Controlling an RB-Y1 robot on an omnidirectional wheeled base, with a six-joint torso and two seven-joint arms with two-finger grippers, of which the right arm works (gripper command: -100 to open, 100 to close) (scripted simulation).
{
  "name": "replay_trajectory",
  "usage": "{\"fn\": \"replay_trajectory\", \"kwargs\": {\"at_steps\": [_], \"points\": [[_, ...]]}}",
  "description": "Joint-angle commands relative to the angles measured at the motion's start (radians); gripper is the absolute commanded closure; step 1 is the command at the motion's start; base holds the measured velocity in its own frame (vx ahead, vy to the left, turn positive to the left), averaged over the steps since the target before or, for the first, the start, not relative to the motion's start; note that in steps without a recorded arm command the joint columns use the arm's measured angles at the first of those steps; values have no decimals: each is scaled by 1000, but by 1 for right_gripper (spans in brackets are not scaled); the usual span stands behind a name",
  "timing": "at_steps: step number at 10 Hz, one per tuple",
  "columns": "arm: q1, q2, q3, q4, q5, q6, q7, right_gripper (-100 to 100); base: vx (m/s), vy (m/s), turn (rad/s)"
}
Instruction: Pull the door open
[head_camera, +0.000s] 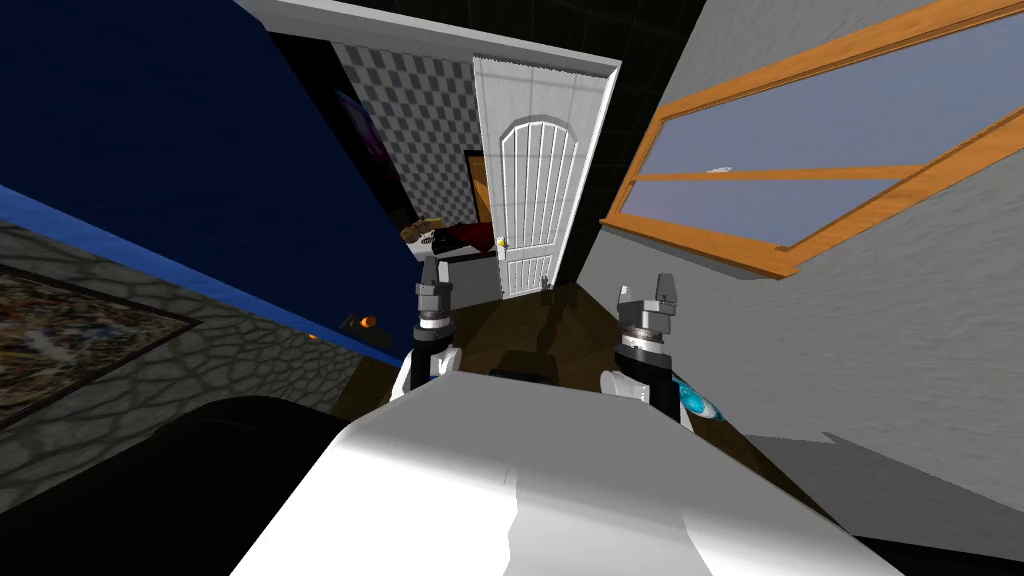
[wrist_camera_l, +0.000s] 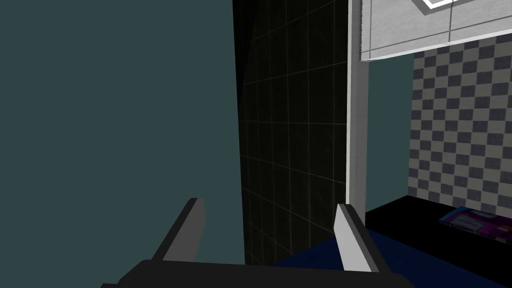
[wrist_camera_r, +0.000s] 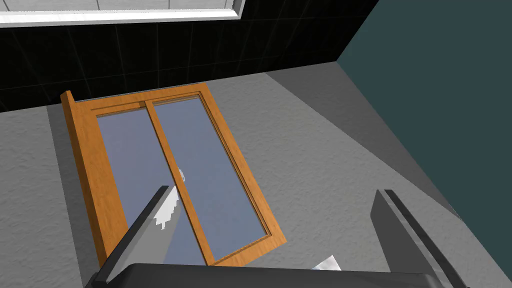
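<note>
Door (head_camera: 527, 200), well ahead of left pincer (head_camera: 433, 266), right pincer (head_camera: 648, 288)

left arm (head_camera: 430, 352): raised ahead of chest, forearm near vertical in head view, pointing forward and away.
left wrist (head_camera: 434, 318): straight, in line with the forearm.
left gripper (wrist_camera_l: 269, 204): jaws wide apart.
left fingers (wrist_camera_l: 192, 226): both straight, angled slightly outward from the dark body.
right arm (head_camera: 638, 362): raised ahead of chest, level with the left arm, leaning slightly outward.
right wrist (head_camera: 642, 328): straight.
right gripper (wrist_camera_r: 275, 192): jaws wide apart.
right fingers (wrist_camera_r: 150, 227): both straight, splayed outward.
</note>
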Motion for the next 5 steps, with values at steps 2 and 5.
{"fn": "replay_trajectory", "kwargs": {"at_steps": [2,5], "points": [[-37,-20,24,55,-2,-4,-16,-100,99,41,-44],[-77,-39,49,113,-4,-8,-33,-100,130,70,-34]]}}
